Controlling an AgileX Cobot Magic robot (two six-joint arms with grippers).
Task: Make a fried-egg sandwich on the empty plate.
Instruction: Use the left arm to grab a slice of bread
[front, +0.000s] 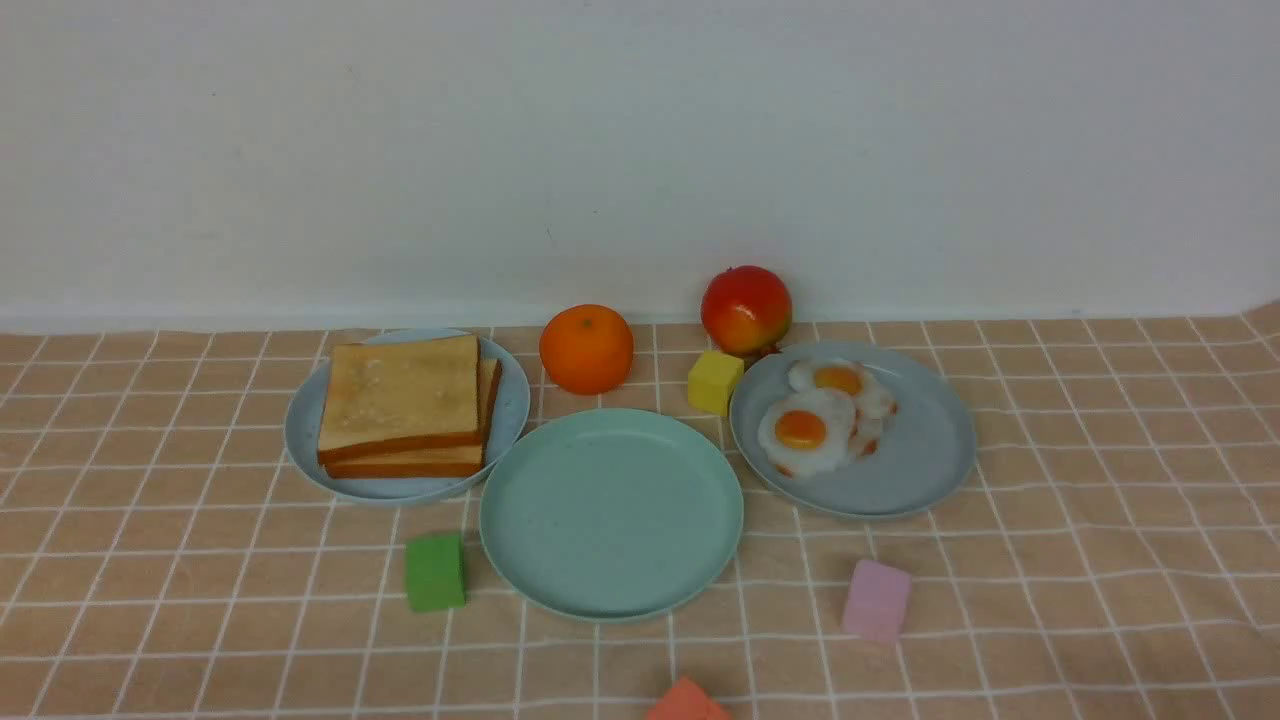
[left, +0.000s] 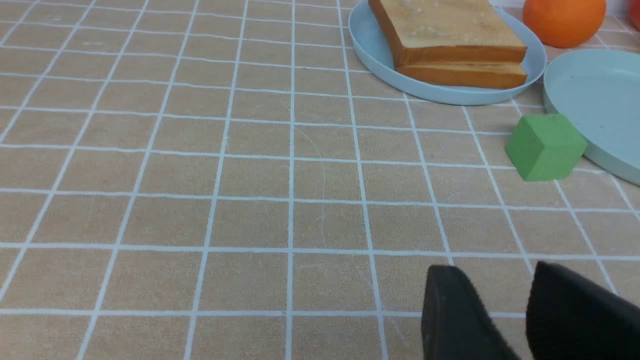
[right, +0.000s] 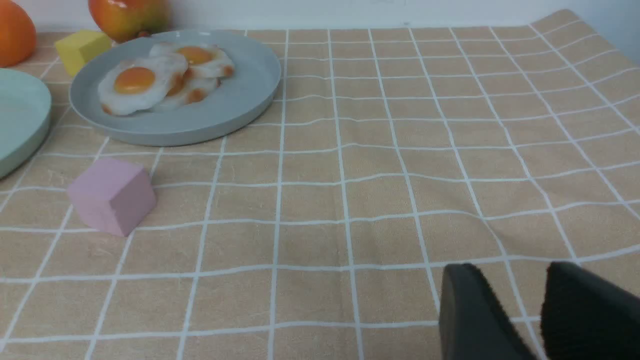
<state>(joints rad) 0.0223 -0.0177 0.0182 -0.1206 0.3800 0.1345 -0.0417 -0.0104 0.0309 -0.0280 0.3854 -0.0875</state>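
Note:
Two stacked toast slices (front: 400, 410) lie on a pale sky-blue plate (front: 305, 430) at the back left; they also show in the left wrist view (left: 450, 35). The mint-green plate (front: 610, 510) sits empty in the middle. Two fried eggs (front: 810, 428) lie on a grey-blue plate (front: 920, 450) at the right, also in the right wrist view (right: 145, 80). My left gripper (left: 492, 270) is open and empty over bare cloth, well short of the toast. My right gripper (right: 510, 267) is open and empty over bare cloth, away from the eggs. Neither gripper shows in the front view.
An orange (front: 586, 348), a red-yellow fruit (front: 746, 310) and a yellow cube (front: 714, 382) stand behind the plates. A green cube (front: 435, 572), a pink cube (front: 876, 600) and a red-orange block (front: 685, 702) lie in front. A white wall closes the back.

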